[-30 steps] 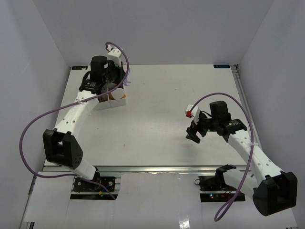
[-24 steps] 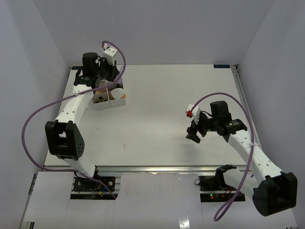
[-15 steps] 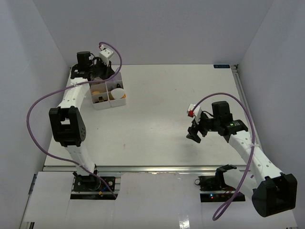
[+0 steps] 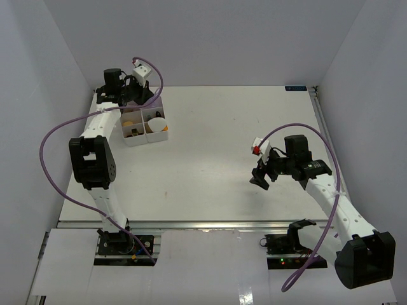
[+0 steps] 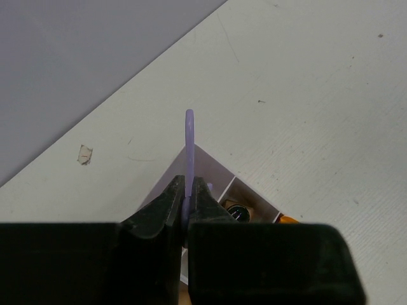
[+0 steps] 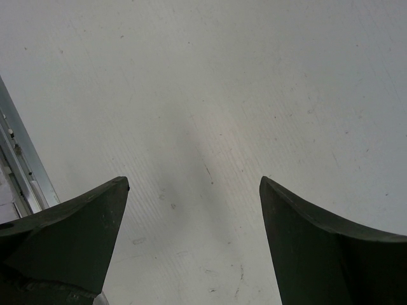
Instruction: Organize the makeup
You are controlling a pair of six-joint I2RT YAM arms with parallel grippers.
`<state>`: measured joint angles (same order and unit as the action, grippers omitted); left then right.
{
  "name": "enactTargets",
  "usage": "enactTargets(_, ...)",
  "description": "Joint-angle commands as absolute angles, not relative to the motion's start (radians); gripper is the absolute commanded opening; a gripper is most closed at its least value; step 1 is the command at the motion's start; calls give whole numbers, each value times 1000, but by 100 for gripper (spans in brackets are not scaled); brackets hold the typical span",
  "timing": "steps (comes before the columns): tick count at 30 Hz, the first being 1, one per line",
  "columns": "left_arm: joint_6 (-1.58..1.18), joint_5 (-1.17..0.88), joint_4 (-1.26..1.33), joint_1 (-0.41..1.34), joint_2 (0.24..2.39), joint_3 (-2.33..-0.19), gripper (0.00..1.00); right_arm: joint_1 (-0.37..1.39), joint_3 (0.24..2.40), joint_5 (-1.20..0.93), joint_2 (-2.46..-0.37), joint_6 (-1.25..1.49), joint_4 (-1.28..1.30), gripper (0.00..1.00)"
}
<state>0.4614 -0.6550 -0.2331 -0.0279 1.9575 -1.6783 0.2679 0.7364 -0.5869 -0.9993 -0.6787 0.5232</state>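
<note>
My left gripper hangs at the back left, over the far end of the white compartmented box. In the left wrist view this gripper is shut on a thin lilac-tinted flat packet, seen edge-on and sticking out past the jaws above the box. Makeup lies in the box: a black-capped bottle, an orange tube with a white cap, and a beige sponge. My right gripper hovers open over bare table on the right, holding nothing.
Grey walls close in the table at the back and on both sides. The back wall stands just behind the box. A metal rail runs along the near edge. A purple cable loops off the left arm.
The left arm has swung back and to the left over the box, uncovering its compartments, with its jaws still shut. The right arm has barely moved.
</note>
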Motion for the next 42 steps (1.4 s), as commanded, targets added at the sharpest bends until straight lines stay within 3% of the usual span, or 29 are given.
enactTargets(1,443,-706,-175,-35,1920,-1693,5,261,732,-616,-996,-690,500,90)
enactTargets(13,446,-650,-153,-40,1958,-1683,8,248,730,-625,-994,-691,502,90)
enactTargets(15,440,-641,-148,-40,1955,-1676,16,246,732,-626,-994,-692,503,90)
enactTargets(16,433,-634,-141,-40,1950,-1672,28,247,732,-627,-993,-692,503,90)
enactTargets(20,421,-600,-124,-40,1940,-1642,44,244,733,-629,-992,-692,503,90)
enactTargets(30,342,-615,-88,-40,1896,-1623,56,231,732,-635,-987,-684,500,90)
enactTargets(39,4,-655,-15,-40,1664,-1524,96,180,729,-426,-991,-516,376,90)
enactTargets(42,-93,-671,0,-40,1548,-1395,98,141,721,-393,-966,-474,341,90)
